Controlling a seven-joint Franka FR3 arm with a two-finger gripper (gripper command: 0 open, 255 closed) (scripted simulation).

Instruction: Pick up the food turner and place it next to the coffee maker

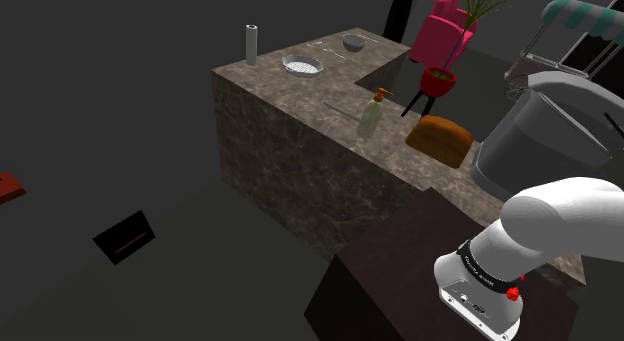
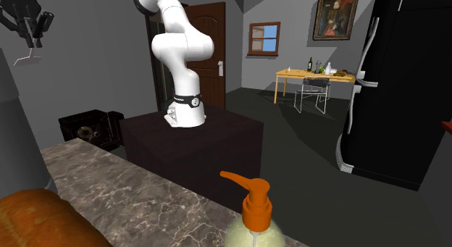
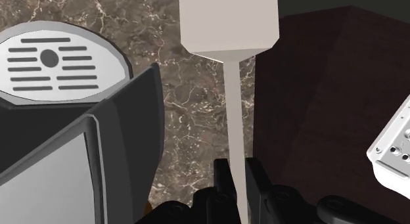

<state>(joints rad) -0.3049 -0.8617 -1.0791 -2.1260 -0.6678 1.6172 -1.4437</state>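
- The claw is clamped on the handle of the pale food turner, one black finger pressed against each side of the thin shaft.
- The turner is held in the air and touches nothing else. Its long axis runs straight away from the fingertips toward twelve o'clock, and the broad blade is at the far end.
- In the wrist view the coffee maker, with its slotted grey top and dark body, lies at about ten o'clock from the claw. A strip of bare marble tabletop lies between it and the turner's shaft.
- The dark brown stand sits at about two o'clock from the claw, with its edge just beside the shaft. The blade hangs over the marble strip between the coffee maker and the stand.
- The coming move probably depends on that strip. A straight descent along the turner's own axis should land the blade beside the coffee maker, while any drift toward two o'clock risks catching the stand.
- The second exterior view shows the height, which the wrist view does not. The claw is high up, at about ten o'clock from the arm's base, and the turner hangs from it toward six o'clock, well above the tabletop.
- That view also shows an orange-pumped soap dispenser and an orange loaf-like lump on the tabletop.
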